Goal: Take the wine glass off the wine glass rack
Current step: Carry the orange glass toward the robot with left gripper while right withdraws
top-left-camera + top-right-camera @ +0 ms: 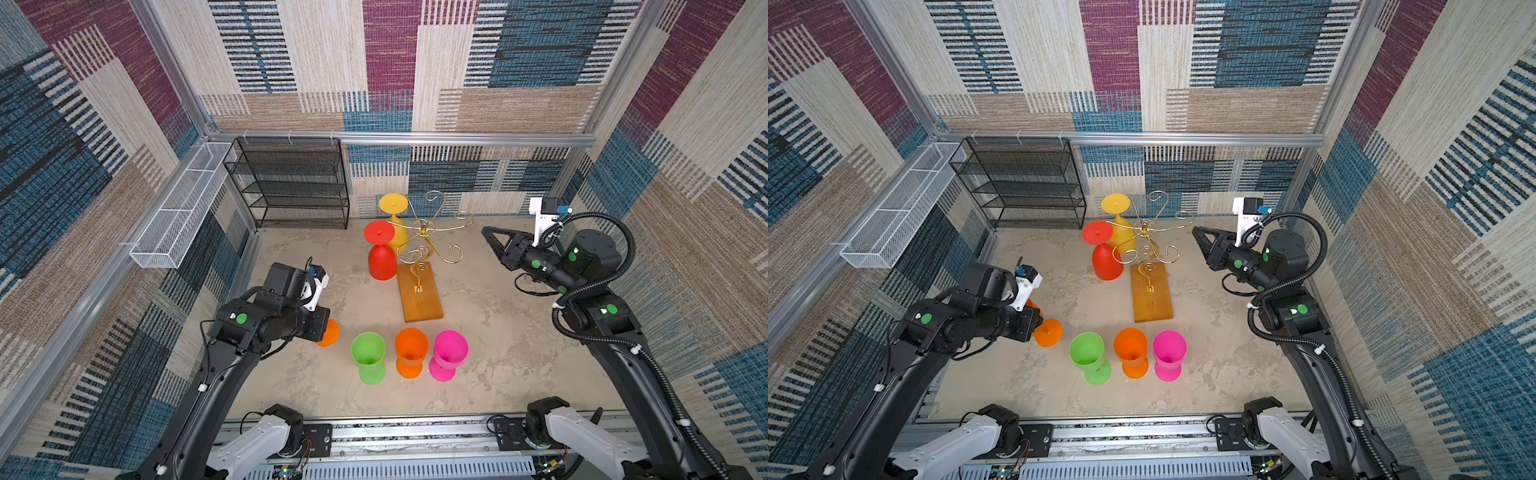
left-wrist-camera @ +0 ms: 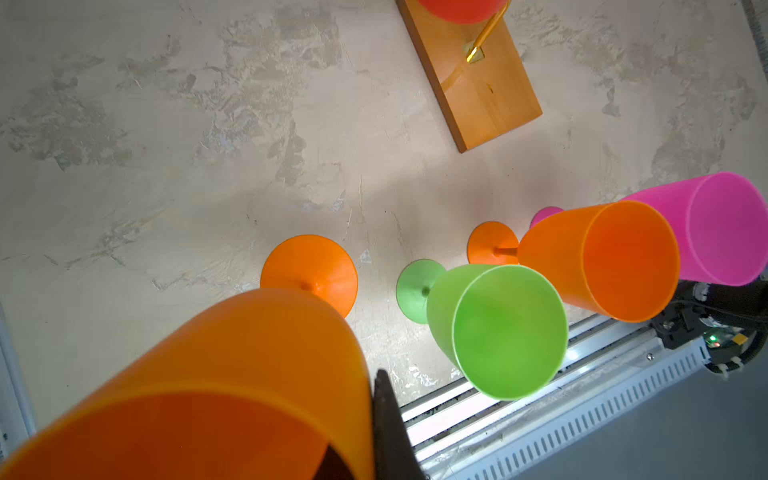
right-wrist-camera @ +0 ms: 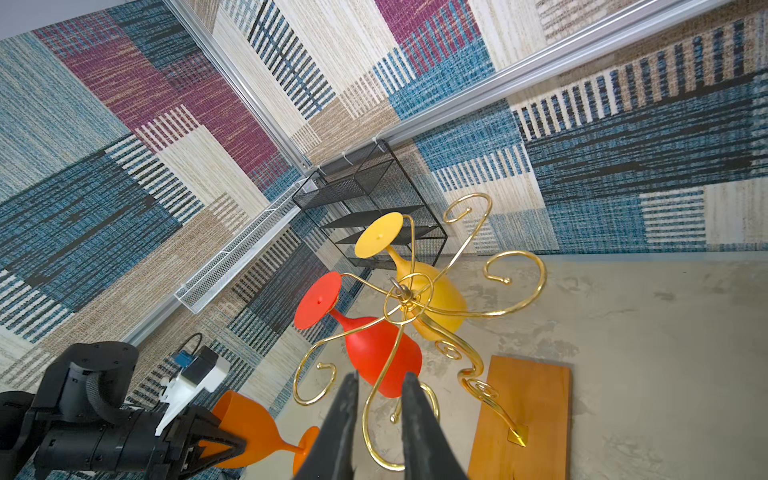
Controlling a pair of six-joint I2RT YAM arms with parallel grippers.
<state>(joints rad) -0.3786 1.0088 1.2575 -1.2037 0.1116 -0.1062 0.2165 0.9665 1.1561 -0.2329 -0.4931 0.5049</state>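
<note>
Evidently the step in hand is the set-down. In both top views the left claw (image 1: 1034,324) grips an orange glass (image 1: 1049,332) clear of the rack (image 1: 419,299). The glass is low over the table (image 1: 498,353) and tilted, its foot pointing toward a row of three upright ones: a green glass (image 1: 368,351), a second orange glass (image 1: 411,347) and a pink glass (image 1: 451,349). I cannot tell whether the foot touches the table. A red glass (image 1: 381,262) and a yellow glass (image 1: 392,203) hang upside down on the rack's left side. The right claw (image 1: 487,232) hovers near the rack's right arms, not touching them as far as I can tell.

The left wrist view shows the grip. One finger (image 2: 388,419) lies outside the bowl's rim and a dark shape inside looks like the other, so the claw is clenched on the rim wall. The foot is near the green glass's foot.

The right wrist view shows that claw's fingers (image 3: 345,415) parted a little with nothing between them — the gold wire seen in the gap lies beyond.

Next, I judge, the left arm must bring the glass upright, settle its foot flat beside the green one without knocking it, then let go — after that the red glass looks the handier pick.
</note>
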